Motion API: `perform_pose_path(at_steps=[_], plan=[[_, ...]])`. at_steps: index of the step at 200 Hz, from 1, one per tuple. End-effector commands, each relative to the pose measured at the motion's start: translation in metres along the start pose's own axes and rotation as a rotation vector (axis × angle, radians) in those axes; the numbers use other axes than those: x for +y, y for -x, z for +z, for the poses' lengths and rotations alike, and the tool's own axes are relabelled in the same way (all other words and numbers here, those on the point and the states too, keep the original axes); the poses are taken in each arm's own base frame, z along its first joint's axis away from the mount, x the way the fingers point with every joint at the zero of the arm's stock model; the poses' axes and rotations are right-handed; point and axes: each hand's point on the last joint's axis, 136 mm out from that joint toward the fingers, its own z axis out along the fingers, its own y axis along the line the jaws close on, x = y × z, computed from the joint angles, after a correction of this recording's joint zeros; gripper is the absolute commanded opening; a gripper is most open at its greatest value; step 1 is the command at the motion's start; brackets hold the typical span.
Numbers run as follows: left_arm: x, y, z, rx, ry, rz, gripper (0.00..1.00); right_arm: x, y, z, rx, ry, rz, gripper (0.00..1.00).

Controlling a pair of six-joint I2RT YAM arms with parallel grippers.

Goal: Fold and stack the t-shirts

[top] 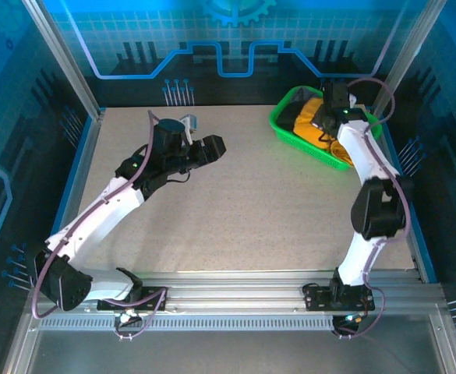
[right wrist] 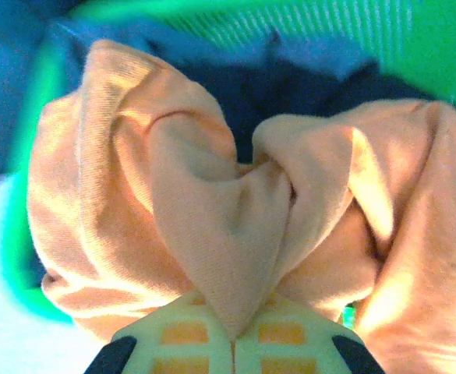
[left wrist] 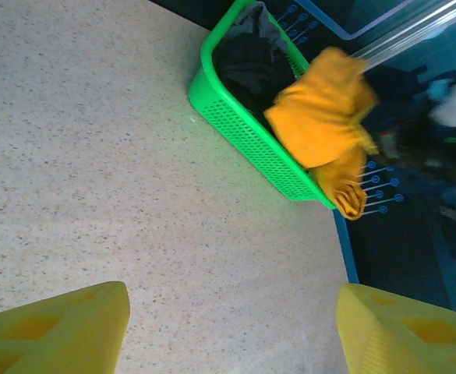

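1. Right gripper (right wrist: 234, 343): jaws closed flat together, with a pointed fold of the orange t-shirt (right wrist: 212, 226) pinched between them. The grip sits on a small peak of cloth, not on a hem or shoulder.
2. Orange t-shirt lies bunched on top of the load in the green basket (top: 284, 117), at the far right corner of the table (top: 243, 218). Part of it drapes over the basket's rim. Black t-shirts (left wrist: 247, 66) sit under and behind it inside the basket.
3. Left gripper (left wrist: 231, 327): fingers apart, nothing between them. It hovers above bare table left of centre, well apart from the basket and facing it.
4. Step in hand, as judged: draw the orange t-shirt out of the basket onto open table.
5. To do it well, lift straight up before moving sideways, so the cloth clears the rim and does not drag the basket along. Go slowly, since the pinch is thin and could slip. Watch that no black fabric rides up with it.
6. Set it down toward table centre, where the left gripper can take a second corner and spread it flat for folding.
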Motion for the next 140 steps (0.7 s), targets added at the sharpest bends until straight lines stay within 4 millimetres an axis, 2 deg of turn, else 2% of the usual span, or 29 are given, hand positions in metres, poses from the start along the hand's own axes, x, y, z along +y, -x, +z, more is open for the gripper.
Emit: perform_pose_path(at_steps=[1, 25, 37, 50, 68, 80, 88, 108, 126, 140], plan=[[0.016, -0.002, -0.003, -0.01, 0.087, -0.014, 0.7, 0.038, 0.075, -0.109, -0.323, 0.159, 0.017, 0.0], [0.037, 0.007, -0.009, -0.052, 0.218, -0.01, 0.72, 0.08, 0.11, -0.199, -0.496, 0.317, -0.052, 0.0], [0.046, 0.014, -0.015, -0.077, 0.282, -0.003, 0.73, 0.104, 0.114, -0.237, -0.55, 0.414, -0.084, 0.0], [0.058, 0.022, -0.026, -0.113, 0.364, 0.003, 0.75, 0.13, 0.105, -0.268, -0.557, 0.499, -0.119, 0.0], [0.075, 0.036, -0.048, -0.176, 0.484, 0.001, 0.77, 0.167, 0.07, -0.292, -0.496, 0.594, -0.173, 0.0], [0.083, 0.046, -0.066, -0.23, 0.543, -0.001, 0.78, 0.19, 0.034, -0.295, -0.431, 0.631, -0.207, 0.0], [0.088, 0.052, -0.078, -0.267, 0.576, -0.003, 0.79, 0.201, 0.007, -0.288, -0.369, 0.641, -0.227, 0.0], [0.1, 0.062, -0.107, -0.335, 0.639, -0.014, 0.79, 0.221, -0.067, -0.26, -0.22, 0.632, -0.315, 0.0], [0.115, 0.062, -0.127, -0.346, 0.685, -0.035, 0.8, 0.227, -0.136, -0.232, -0.061, 0.636, -0.412, 0.0], [0.124, 0.058, -0.136, -0.337, 0.7, -0.053, 0.8, 0.23, -0.176, -0.221, 0.061, 0.687, -0.486, 0.27]])
